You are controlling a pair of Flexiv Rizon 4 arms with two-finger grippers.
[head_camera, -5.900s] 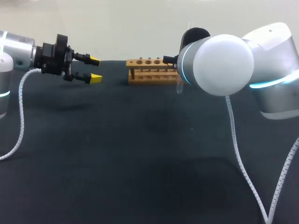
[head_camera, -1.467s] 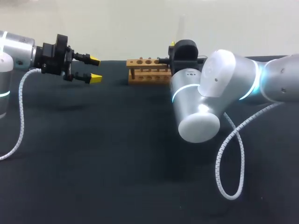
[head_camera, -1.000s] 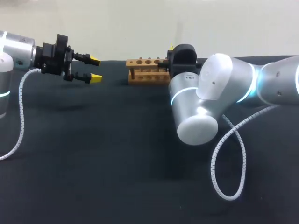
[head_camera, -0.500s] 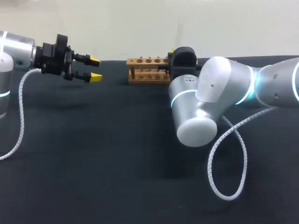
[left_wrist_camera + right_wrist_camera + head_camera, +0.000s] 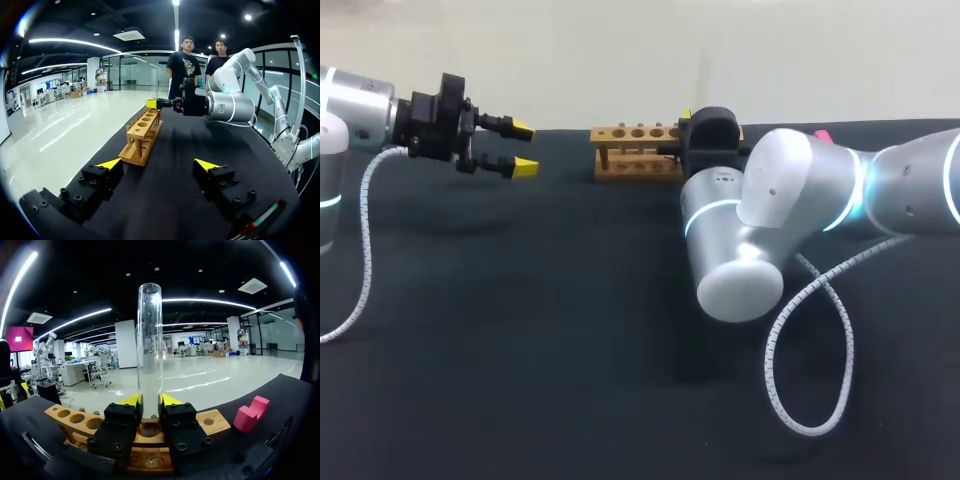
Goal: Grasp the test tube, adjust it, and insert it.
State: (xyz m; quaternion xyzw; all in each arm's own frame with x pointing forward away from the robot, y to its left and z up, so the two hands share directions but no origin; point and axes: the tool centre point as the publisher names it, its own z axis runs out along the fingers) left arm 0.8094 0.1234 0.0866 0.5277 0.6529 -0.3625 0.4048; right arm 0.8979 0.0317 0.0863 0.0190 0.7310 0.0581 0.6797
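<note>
Insertion of test tube (image 5: 150, 340) into rack (image 5: 632, 150)
Upright test tube clamped in right gripper (image 5: 150, 401) above the rack, at twelve o'clock on the table (image 5: 570, 330); left gripper (image 5: 523, 148), spread wide, hangs at ten o'clock. Risk: slight misalignment would jam glass on a hole (image 5: 77, 418) rim

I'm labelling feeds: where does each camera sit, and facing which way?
Head view: above and behind, looking down at the rack; left arm, right arm show.
Left wrist view: on that wrist, looking past the open left claw at the rack.
Right wrist view: on that wrist, facing the test tube in the right claw.
All share the rack.
</note>
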